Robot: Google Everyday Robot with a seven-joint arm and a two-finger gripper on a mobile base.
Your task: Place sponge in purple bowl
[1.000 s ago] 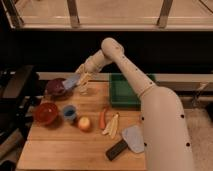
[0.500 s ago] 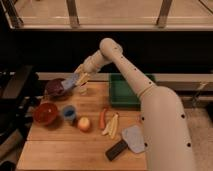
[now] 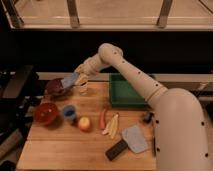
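We see a matt, pale wooden table [image 3: 60, 147] with visible grain. The arm's smooth white plastic shell ends in the gripper [image 3: 79, 80], above the table's far left corner, holding the soft, matt sponge [image 3: 69, 80] over the glossy purple bowl [image 3: 57, 89]. The green tray [image 3: 131, 90] looks like smooth plastic; the cleaver blade [image 3: 134, 138] dull grey metal.

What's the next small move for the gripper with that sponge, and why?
Probably a short push further left and slightly down, then release. The gripper holds the sponge at the right rim of the purple bowl, above it and not yet over its middle. Letting go now risks it landing on the rim or the table.
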